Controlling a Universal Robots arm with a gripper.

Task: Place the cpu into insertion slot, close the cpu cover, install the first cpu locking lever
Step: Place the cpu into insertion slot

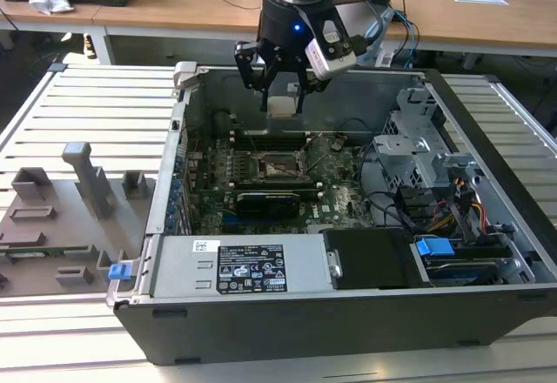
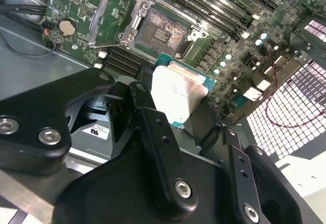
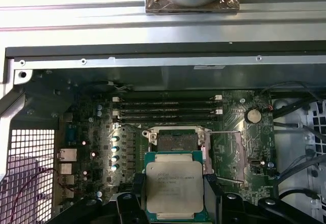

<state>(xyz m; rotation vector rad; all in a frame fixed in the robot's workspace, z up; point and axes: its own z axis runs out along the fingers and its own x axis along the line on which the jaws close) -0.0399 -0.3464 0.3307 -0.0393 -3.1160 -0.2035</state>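
Note:
My gripper [image 1: 283, 96] hangs over the open computer case, shut on the cpu [image 1: 283, 106], a small square chip with a silvery top. In both wrist views the black fingers [image 3: 214, 189] clamp two opposite edges of the cpu [image 3: 174, 186] [image 2: 178, 92]. The insertion slot [image 3: 175, 140] [image 2: 160, 30] [image 1: 280, 167] lies bare on the green board below, a little off from under the chip. The cpu cover [image 3: 225, 152] [image 2: 108, 19] is swung open to one side of the slot. A thin wire lever [image 3: 227, 180] stands loose by the cover.
Long memory slots [image 3: 168, 107] run beside the socket. A black expansion card [image 1: 270, 200] lies nearer the front, with the power supply [image 1: 239, 265] before it. Drive cage and cables [image 1: 426, 174] fill the exterior view's right. A grey fixture tray [image 1: 52, 218] sits outside on the left.

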